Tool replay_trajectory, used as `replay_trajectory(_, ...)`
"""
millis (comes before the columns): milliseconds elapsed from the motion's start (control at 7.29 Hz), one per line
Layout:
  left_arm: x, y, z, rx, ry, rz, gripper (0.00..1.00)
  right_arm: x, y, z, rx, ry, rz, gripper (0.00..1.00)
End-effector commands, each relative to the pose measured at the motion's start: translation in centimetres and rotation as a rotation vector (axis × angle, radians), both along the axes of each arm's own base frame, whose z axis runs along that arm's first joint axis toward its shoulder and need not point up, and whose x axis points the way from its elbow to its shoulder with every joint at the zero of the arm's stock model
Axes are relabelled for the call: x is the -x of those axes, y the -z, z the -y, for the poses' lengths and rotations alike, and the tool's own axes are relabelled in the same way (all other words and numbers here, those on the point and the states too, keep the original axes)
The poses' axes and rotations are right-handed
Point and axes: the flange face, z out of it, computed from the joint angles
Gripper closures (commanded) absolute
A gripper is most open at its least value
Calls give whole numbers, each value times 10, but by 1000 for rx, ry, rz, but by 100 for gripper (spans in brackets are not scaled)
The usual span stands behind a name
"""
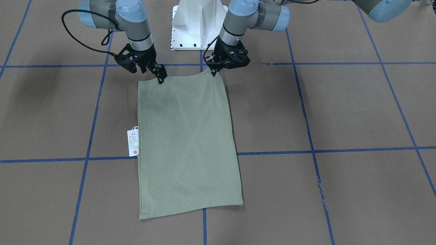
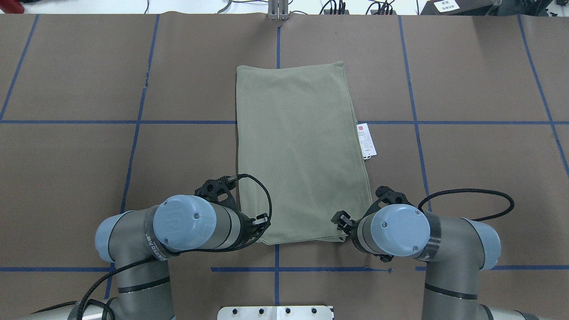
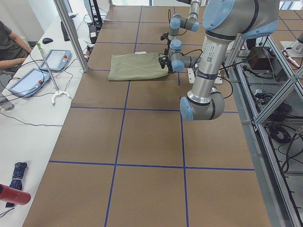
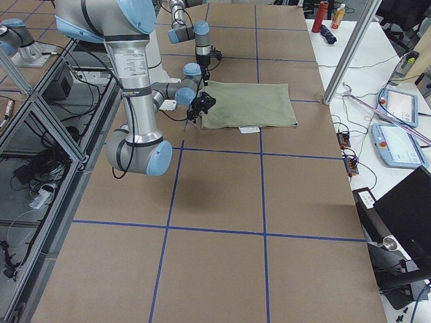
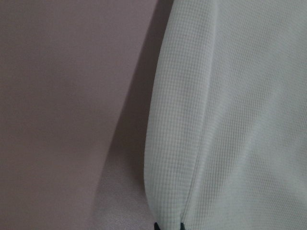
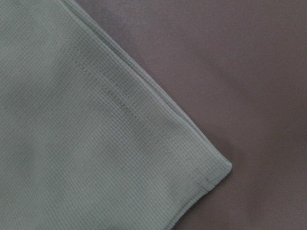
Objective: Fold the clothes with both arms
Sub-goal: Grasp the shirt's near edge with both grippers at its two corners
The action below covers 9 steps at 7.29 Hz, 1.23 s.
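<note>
The sage-green shirt (image 1: 187, 143) lies folded into a long rectangle on the brown table, also seen from overhead (image 2: 298, 151). Its white hang tag (image 1: 133, 143) sticks out at one long side. My left gripper (image 1: 214, 72) is shut on the robot-side corner and pinches it a little up; the left wrist view shows the fabric (image 5: 230, 120) rising to the fingertips. My right gripper (image 1: 160, 80) stands at the other robot-side corner. The right wrist view shows that corner (image 6: 211, 167) lying flat with no fingers in sight. This gripper is open.
The white pedestal base (image 1: 199, 23) stands just behind the shirt's robot-side edge. Blue tape lines (image 1: 306, 149) divide the brown table. A side desk with tablets (image 3: 28, 80) and a metal post (image 3: 71, 33) sit beyond the far edge.
</note>
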Motion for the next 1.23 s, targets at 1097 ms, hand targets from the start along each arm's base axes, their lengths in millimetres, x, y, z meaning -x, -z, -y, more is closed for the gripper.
replay_trajectory(1097, -2, -2, -3, 2, -5, 1, 100, 26, 14, 10, -3, 1, -71, 0)
